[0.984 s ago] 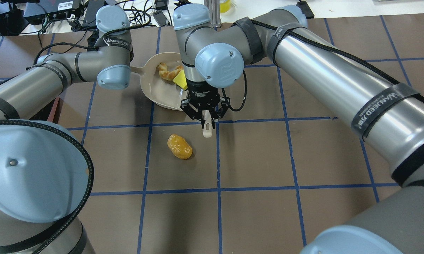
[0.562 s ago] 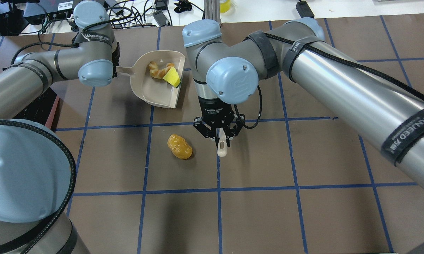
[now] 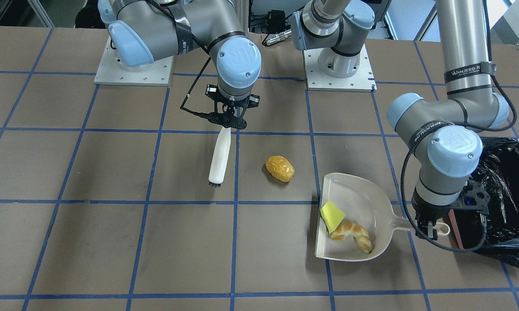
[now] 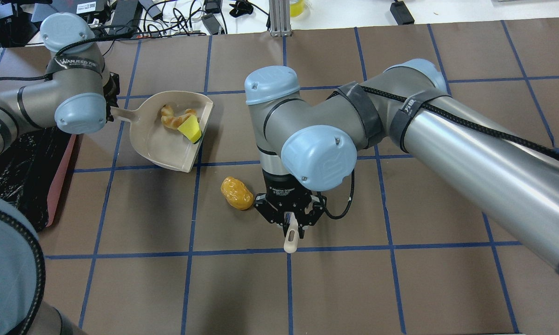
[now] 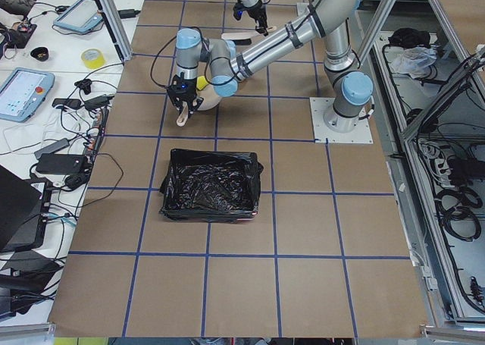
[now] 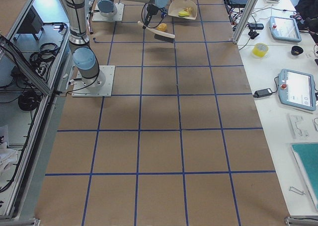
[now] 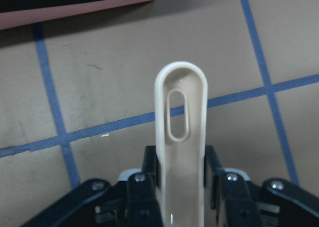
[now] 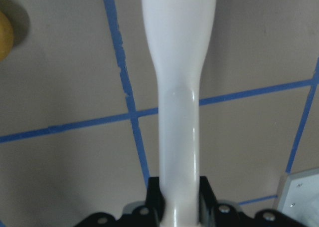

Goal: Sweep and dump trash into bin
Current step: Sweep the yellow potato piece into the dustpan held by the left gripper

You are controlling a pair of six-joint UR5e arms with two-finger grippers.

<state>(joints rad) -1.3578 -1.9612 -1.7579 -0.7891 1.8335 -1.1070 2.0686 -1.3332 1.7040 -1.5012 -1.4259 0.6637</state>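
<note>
The glossy yellow-orange lump [image 4: 236, 192] [image 3: 280, 168] lies on the brown table. The tan croissant [image 4: 175, 116] [image 3: 352, 233] and the yellow wedge [image 4: 190, 128] [image 3: 332, 214] lie in the beige dustpan [image 4: 163, 144] [image 3: 367, 198]. My left gripper [image 3: 432, 226] [image 7: 182, 172] is shut on the dustpan's handle, next to the bin [image 3: 505, 190] [image 4: 23, 172] with its black bag. My right gripper [image 4: 290, 221] [image 3: 228, 123] [image 8: 179, 197] is shut on the beige brush [image 3: 220, 155]. The brush is beside the lump and does not touch it.
The table is brown with a grid of blue tape. Cables and electronics [image 4: 121, 14] lie beyond its far edge. The two arm bases [image 3: 337, 65] stand on plates at the robot's side. A pink edge of the bin [image 7: 75, 10] shows just beyond the dustpan handle.
My right gripper has drawn the brush back toward the robot, past the lump's right side. My left gripper has carried the dustpan, with croissant and wedge, to the left toward the bin.
</note>
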